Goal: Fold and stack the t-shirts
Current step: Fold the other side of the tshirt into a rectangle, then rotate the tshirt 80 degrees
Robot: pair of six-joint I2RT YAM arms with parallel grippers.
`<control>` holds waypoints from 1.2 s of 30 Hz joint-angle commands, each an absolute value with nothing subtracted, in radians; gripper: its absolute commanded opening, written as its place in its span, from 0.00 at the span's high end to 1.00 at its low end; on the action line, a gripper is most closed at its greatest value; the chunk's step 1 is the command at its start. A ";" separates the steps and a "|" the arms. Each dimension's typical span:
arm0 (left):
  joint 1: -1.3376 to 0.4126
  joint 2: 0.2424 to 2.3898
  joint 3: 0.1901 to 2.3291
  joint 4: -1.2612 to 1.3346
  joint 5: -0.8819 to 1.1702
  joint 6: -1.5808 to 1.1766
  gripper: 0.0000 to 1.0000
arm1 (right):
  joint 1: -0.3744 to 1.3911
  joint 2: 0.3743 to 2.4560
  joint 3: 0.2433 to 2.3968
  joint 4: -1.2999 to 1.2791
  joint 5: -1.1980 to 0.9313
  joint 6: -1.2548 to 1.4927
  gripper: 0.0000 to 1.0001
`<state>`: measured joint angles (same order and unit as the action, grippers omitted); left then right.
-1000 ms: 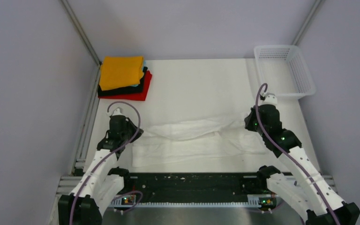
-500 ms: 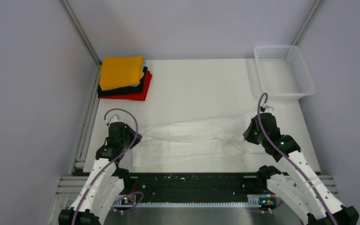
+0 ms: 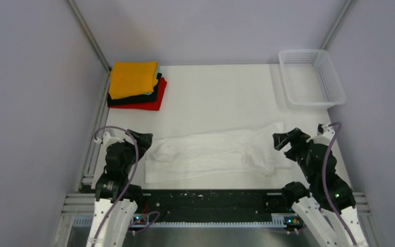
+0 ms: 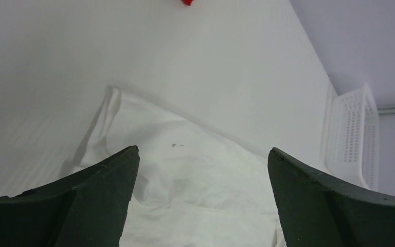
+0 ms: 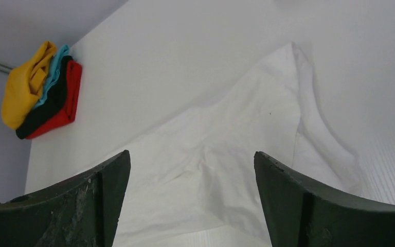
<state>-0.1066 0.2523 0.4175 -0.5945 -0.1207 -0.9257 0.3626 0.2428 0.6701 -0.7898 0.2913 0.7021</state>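
White shirt [image 3: 213,152] lies wrinkled across the near table [image 3: 216,98], between the left gripper [image 3: 143,140] and the right gripper [image 3: 287,140], both spread wide and empty; the folded stack [image 3: 135,86] sits at the far-left corner.

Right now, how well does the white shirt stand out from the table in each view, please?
Top external: even light, white t-shirt faint against the white table, shown by fold shadows. Left wrist: soft shadow outlines its edge. Right wrist: likewise.
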 commanded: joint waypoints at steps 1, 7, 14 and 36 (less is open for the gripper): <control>-0.109 0.412 0.457 -0.352 0.122 -0.903 0.01 | 0.369 0.290 0.657 -0.623 0.196 0.644 0.12; -0.144 0.847 0.569 -0.304 0.315 -0.790 0.01 | 0.368 0.586 0.568 -0.379 -0.087 0.640 0.11; -0.172 0.993 0.522 -0.508 0.033 -0.789 0.01 | 0.367 0.854 0.481 -0.275 -0.012 0.680 0.11; -0.172 0.977 0.450 -0.600 -0.109 -0.858 0.01 | 0.264 1.256 0.481 0.096 0.252 0.676 0.08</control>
